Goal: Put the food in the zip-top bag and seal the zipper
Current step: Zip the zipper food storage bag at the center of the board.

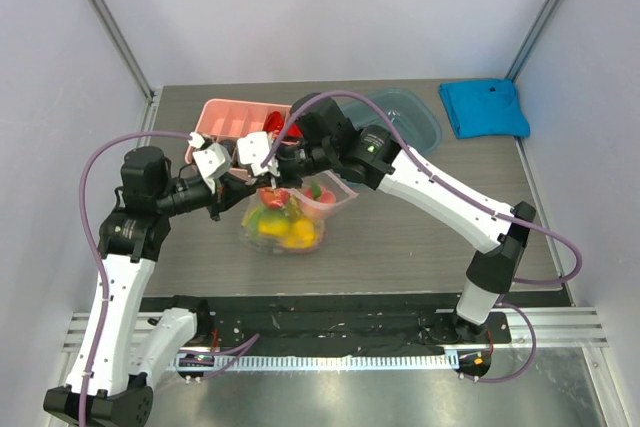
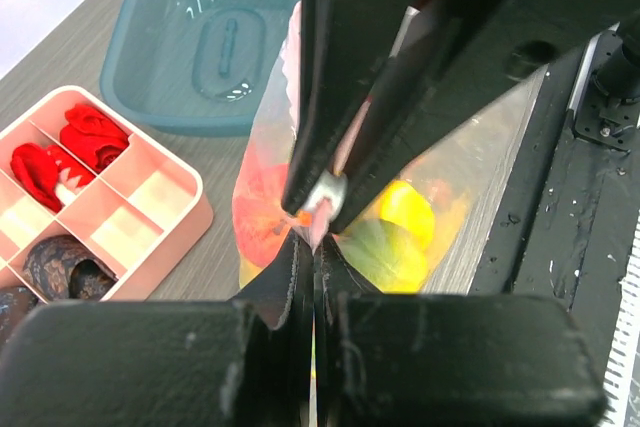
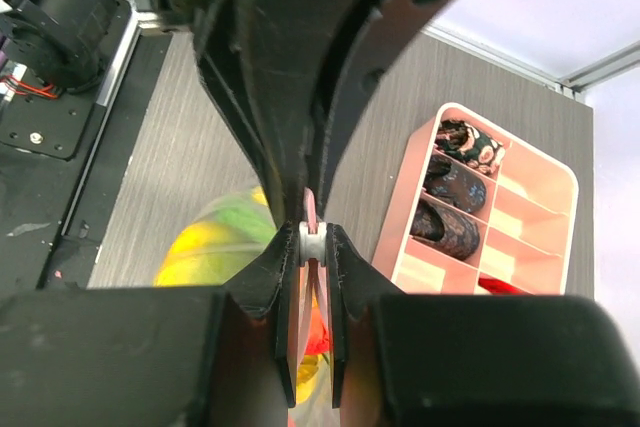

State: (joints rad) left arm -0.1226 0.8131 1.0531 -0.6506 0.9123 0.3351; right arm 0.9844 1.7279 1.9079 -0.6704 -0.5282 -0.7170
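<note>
Food step looks done. The small plastic toy produce (image 1: 285, 227), yellow, green and red pieces, sits inside the clear crinkly zip-top bag (image 1: 340, 197), and I see none loose on the table. The bag hangs from my grippers, held up above the table and the pink divided plastic box (image 1: 225, 119).

Sealing is left. My left gripper (image 2: 310, 257) is clamped tight on the thin pale-pink zipper strip (image 3: 311, 205) at the bag mouth. My right gripper (image 3: 312, 247) is pinched narrow onto the small white slider (image 3: 312, 244), one fingertip on each side. I can't tell how much of the strip is already zipped, since both sets of fingers hide the mouth edge.

Around:
- The box holds red and dark items; they aren't mine to pack.
- A teal translucent plastic tub (image 1: 415, 117) sits right of the box.
- A folded blue cloth (image 1: 485, 107) lies further right of the box, well apart.

In the way: my grippers are nose to nose, so the slider has little room on that side.
</note>
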